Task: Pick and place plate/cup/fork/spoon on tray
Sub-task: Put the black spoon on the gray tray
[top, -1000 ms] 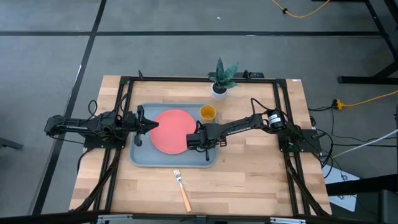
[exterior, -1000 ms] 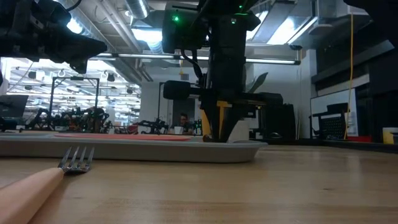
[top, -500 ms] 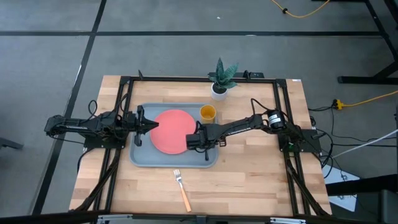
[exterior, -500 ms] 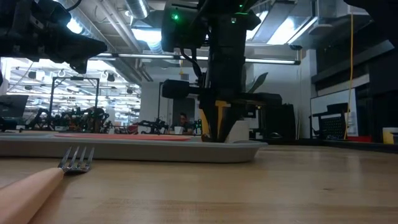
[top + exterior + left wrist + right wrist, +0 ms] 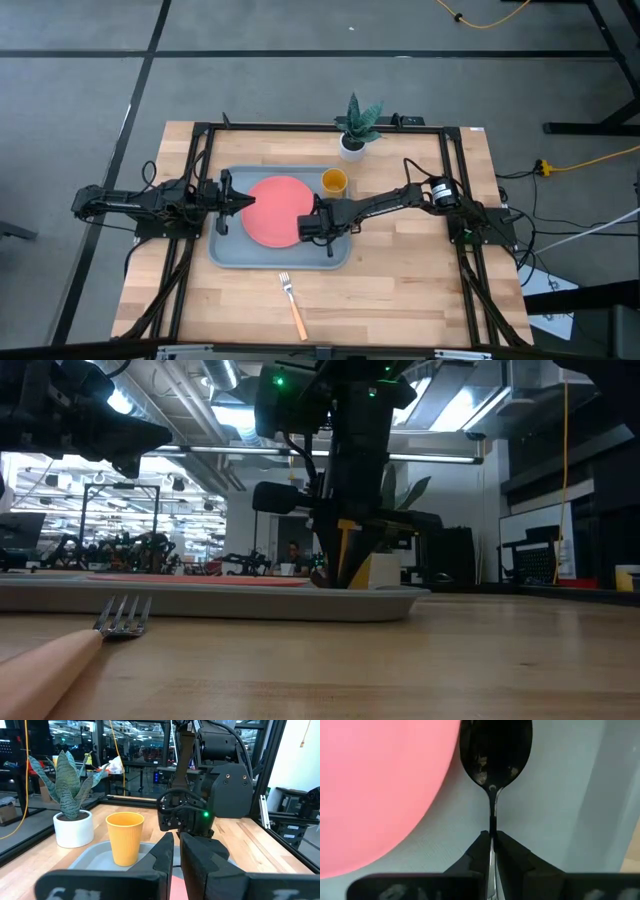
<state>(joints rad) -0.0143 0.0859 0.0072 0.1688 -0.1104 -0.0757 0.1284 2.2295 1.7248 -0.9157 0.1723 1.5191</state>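
Note:
The grey-blue tray (image 5: 228, 250) lies mid-table with the coral plate (image 5: 272, 210) flat on it and the yellow cup (image 5: 333, 181) upright at its far right corner. The fork (image 5: 292, 305) lies on the wood near the front edge. My right gripper (image 5: 306, 228) stands over the tray just right of the plate, shut on the dark spoon (image 5: 495, 755). My left gripper (image 5: 245, 201) is shut and empty, held above the plate's left edge. My right gripper pinches the spoon's thin handle (image 5: 492, 822) between its two fingertips, close behind the bowl. The fingers point down at the tray and the handle runs along them. The bowl (image 5: 495, 750) points ahead of the fingertips over the tray floor beside the plate's edge; whether it touches the tray I cannot tell.
A white pot with a green plant (image 5: 355, 128) stands beyond the tray's far right corner. Bare wood lies to the right of the tray and along the front edge around the fork. In the low view the tray's rim (image 5: 200, 603) rises behind the fork's tines (image 5: 122, 616).
My right gripper has shifted a little toward the table's left, toward the plate, and tipped slightly, still shut on the spoon just above the tray.

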